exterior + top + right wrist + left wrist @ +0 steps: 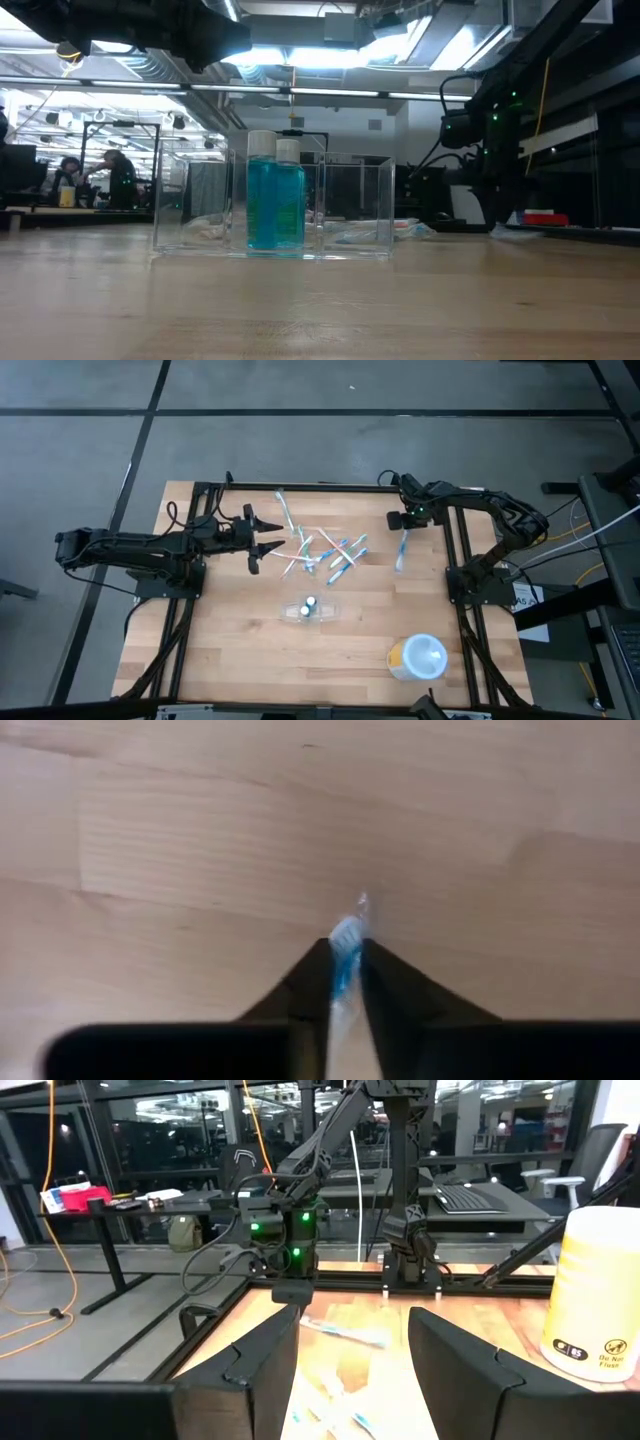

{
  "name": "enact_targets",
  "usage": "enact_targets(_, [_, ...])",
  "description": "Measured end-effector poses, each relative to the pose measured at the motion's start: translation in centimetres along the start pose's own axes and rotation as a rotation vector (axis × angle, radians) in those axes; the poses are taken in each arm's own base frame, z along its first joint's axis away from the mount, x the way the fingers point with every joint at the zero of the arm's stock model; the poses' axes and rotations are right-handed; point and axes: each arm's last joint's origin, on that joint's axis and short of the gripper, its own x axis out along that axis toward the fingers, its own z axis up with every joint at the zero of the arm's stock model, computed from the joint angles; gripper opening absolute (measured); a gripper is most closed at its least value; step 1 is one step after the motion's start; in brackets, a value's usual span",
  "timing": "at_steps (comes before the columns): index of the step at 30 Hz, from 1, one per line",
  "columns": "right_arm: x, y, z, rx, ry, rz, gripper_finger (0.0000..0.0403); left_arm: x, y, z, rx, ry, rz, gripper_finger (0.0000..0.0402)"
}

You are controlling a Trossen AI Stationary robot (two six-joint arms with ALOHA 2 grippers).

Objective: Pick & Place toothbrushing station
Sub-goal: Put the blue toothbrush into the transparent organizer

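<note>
The toothbrushing station [310, 610] is a clear plastic holder near the table's middle, standing on its base with blue bottles [275, 205] inside. A pile of wrapped toothbrushes [322, 550] lies beyond it. One blue-and-white toothbrush [401, 552] lies apart, toward the right. My right gripper [405, 520] points down at its far end, shut on it. My left gripper [276, 535] hovers level at the pile's left, open and holding nothing. My right gripper pinches the single toothbrush between its two fingers, near the toothbrush's far end [347, 935], which sticks out just past the fingertips. The fingers come from above, pointing down. The rest of the toothbrush still lies on the table toward the near edge.
A round white and yellow container [418, 657] stands near the front right corner. Black frame rails [455, 560] run along both sides of the wooden table. Bare wood lies between the station and the single toothbrush.
</note>
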Motion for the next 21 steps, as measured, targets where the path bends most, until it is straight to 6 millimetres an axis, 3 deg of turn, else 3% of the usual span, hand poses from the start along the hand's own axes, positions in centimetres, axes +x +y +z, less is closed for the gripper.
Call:
enact_targets(3, [0.0, 0.1, 0.1, -0.019, -0.001, 0.019, 0.0011, 0.0, 0.0, 0.0, 0.0, 0.0, 0.005, 0.0184])
enact_targets(12, [-0.8, 1.9, -1.1, -0.126, -0.024, 0.071, 0.0003, 0.0, 0.0, 0.0, 0.0, 0.001, 0.008, 0.0184])
enact_targets(17, [-3.3, 3.9, -2.7, -0.204, -0.135, 0.156, 0.0002, 0.0, 0.0, 0.0, 0.0, 0.002, 0.009, 0.0184])
enact_targets(21, [-7.0, 5.5, -5.0, -0.263, -0.284, 0.294, 0.0001, 0.0, 0.0, -0.1, 0.001, 0.012, 0.009, 0.0184])
